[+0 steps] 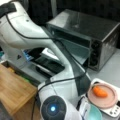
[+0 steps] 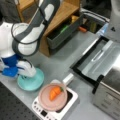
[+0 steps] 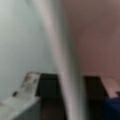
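Low down, gripper (image 2: 25, 71) seen at teal bowl (image 2: 31, 81), near a front view's bottom left; jaws nearly shut, holding bowl by its rim. Wrist view blurred: pale rim edge and dark finger shapes only. Just beside bowl, pink pan (image 2: 53, 97) set on white induction cooker, orange carrot (image 2: 55, 93) laid in pan. Toaster oven (image 1: 85, 37) placed behind, door (image 2: 96, 60) dropped open. Wooden drawer unit (image 2: 58, 25) noted at a front view's top.
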You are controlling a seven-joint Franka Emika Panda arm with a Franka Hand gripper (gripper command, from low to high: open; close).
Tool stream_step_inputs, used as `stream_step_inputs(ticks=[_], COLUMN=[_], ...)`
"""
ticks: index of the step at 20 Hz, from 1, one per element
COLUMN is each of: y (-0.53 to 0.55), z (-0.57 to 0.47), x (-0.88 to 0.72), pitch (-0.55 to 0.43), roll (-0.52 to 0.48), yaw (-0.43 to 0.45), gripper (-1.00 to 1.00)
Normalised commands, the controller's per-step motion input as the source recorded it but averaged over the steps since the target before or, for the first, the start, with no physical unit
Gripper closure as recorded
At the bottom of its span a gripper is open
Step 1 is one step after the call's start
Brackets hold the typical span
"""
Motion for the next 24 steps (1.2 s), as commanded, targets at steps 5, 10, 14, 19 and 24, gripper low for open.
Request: stream_step_inputs(ticks=[5, 10, 14, 19, 24], y=[-0.15, -0.08, -0.06, 0.03, 0.2], z=[0.19, 0.21, 0.16, 0.18, 0.21], x=[0.24, 0.17, 0.16, 0.05, -0.13], pitch=[0.257, 0.215, 0.139, 0.036, -0.039], roll=[0.283, 0.294, 0.325, 0.274, 0.068], yaw=[-0.083, -0.079, -0.052, 0.001, 0.059], gripper=[1.0, 1.0, 1.0, 1.0, 1.0])
